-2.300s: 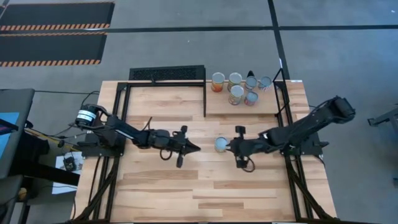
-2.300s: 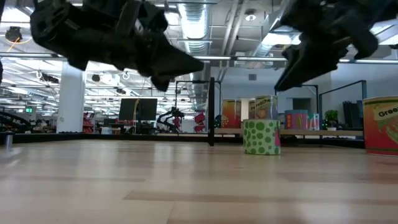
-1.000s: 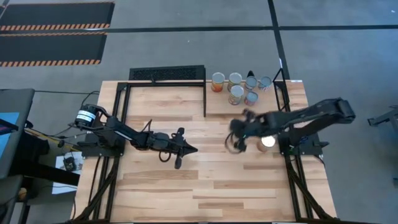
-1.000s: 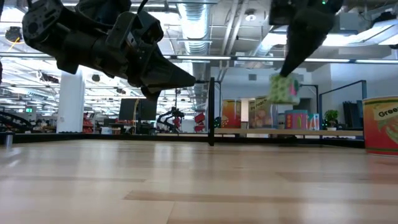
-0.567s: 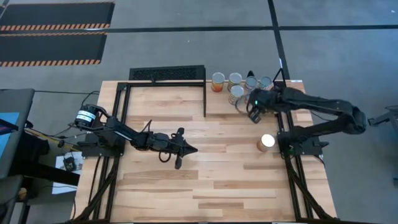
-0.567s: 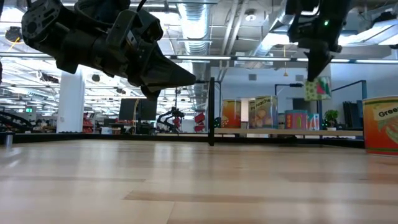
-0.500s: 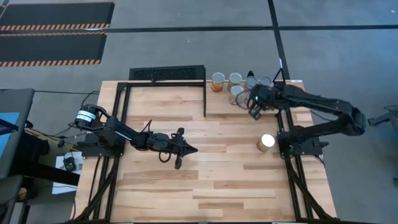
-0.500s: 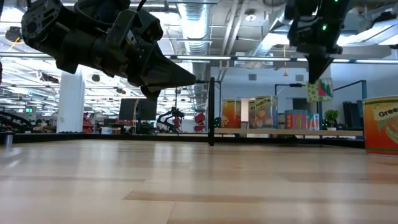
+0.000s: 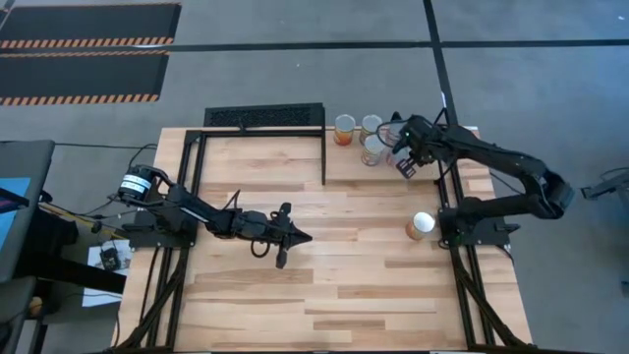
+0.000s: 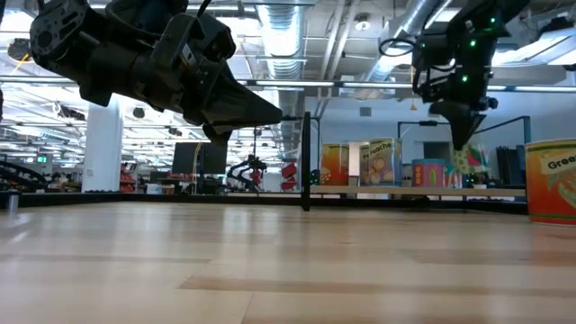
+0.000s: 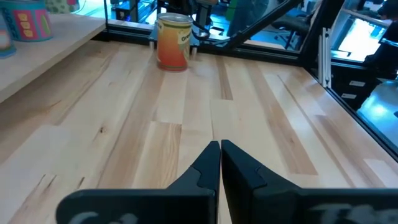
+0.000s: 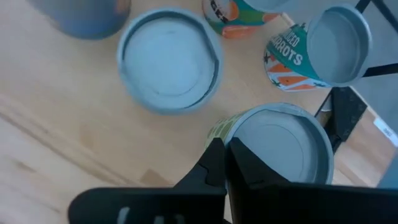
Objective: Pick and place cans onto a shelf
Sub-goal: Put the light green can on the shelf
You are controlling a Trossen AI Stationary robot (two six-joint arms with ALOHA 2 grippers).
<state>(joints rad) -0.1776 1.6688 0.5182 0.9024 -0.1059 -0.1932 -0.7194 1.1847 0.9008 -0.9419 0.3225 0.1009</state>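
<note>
My right gripper [image 9: 405, 164] is over the far-right shelf [image 9: 350, 168], shut on a green dotted can [image 10: 468, 161] that hangs among the other cans. Several cans stand upright on the shelf [image 9: 371, 126], and their silver tops show in the right wrist view [image 12: 169, 61]. One orange-labelled can [image 9: 421, 225] stands on the table near the right arm's base and also shows in the left wrist view [image 11: 173, 42]. My left gripper [image 9: 307, 236] is shut and empty, hovering above the table's middle. My right gripper holds the green can by the rim of its silver top [image 12: 231, 132], pinched between the two fingers. The fingers point down from above. The can hangs tilted below them [image 10: 468, 161], just above the shelf board, beside the standing cans.
A black slatted grille [image 9: 263, 116] lies at the table's far edge, left of the shelf. Thin black bars [image 9: 323, 157] border the shelf and run along both table sides. Bare tabletop lies in front of the left gripper [image 11: 186, 112].
My right gripper has carried the green can from above the table's middle right toward the far edge, over the shelf, and is now among the cans there. The can stood on the table before and now hangs, tilted, below the fingers.
</note>
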